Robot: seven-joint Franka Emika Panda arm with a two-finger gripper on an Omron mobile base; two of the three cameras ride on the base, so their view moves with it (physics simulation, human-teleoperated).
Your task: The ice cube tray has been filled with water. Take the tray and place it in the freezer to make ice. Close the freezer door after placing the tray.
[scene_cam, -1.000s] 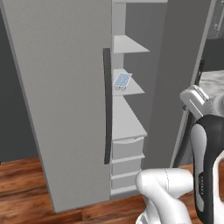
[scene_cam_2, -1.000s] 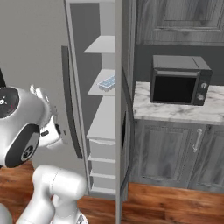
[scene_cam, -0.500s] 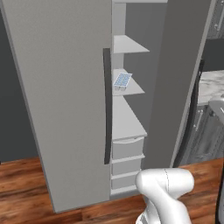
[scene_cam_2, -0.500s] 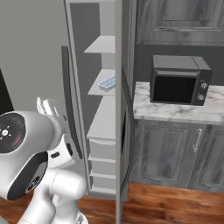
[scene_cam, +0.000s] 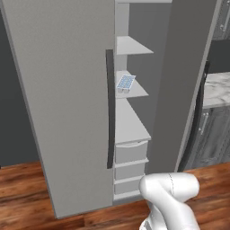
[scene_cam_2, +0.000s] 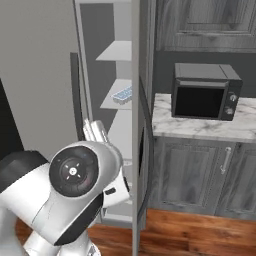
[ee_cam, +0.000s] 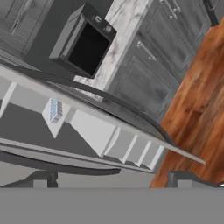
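Gripper [ee_cam: 109, 179] jaws are spread wide with nothing between them, backed off and looking sideways at the freezer [scene_cam: 67, 90]. Ice cube tray [scene_cam: 125, 83] is already sitting on a middle shelf [scene_cam: 134, 92], near its front edge, water [scene_cam_2: 121, 94] in the cells. From here I'd say what's left is the door [scene_cam_2: 136, 125]. My guess is it's a big stiff panel that swings easily, so I'd push flat on its outer face near the free edge, or hook the dark handle [scene_cam_2: 145, 150].
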